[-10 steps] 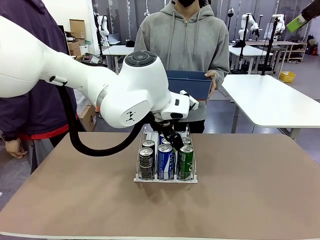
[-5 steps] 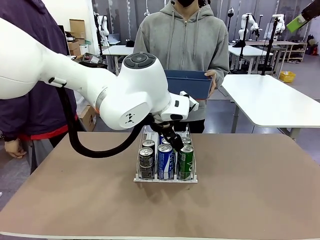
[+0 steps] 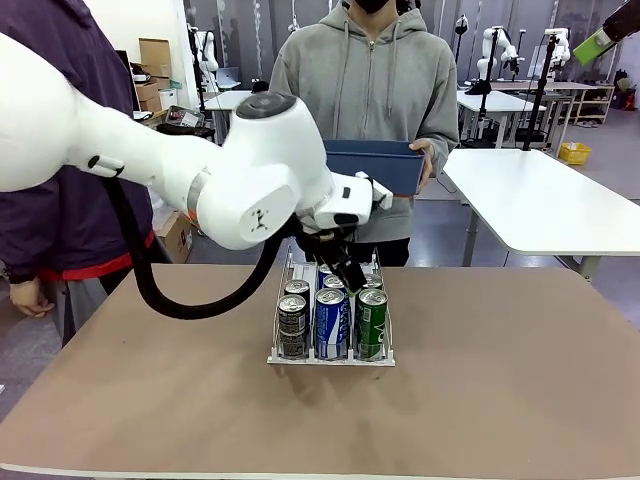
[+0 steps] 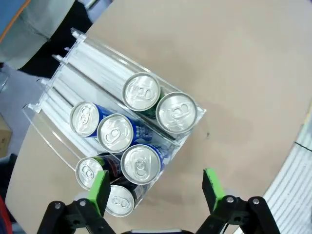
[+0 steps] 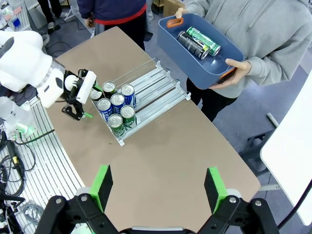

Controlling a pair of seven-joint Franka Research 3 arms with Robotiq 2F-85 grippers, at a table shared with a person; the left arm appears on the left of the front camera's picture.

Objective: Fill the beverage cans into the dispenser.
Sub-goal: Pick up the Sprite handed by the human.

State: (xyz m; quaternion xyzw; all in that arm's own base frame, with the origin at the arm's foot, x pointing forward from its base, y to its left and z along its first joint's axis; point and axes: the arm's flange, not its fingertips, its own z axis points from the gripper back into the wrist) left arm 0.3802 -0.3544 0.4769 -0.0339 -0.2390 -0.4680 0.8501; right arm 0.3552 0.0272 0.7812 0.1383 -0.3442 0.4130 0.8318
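standing in the dispenser [image 4: 92, 53] are seven beverage cans [image 4: 141, 164], crowded at the end nearer the robot: two green in one outer lane, three blue-and-white in the middle, two dark in the other outer lane. the rails behind them are bare. the dispenser sits near the middle of the brown table [image 3: 500, 380]. the left claw [image 4: 156, 187] hovers just above the cans, spread wide and empty. the right claw [image 5: 158, 187] hangs high over the table, also wide and empty. past the far edge a person holds a blue bin [image 5: 214, 73] with two loose cans [image 5: 197, 41] lying inside.
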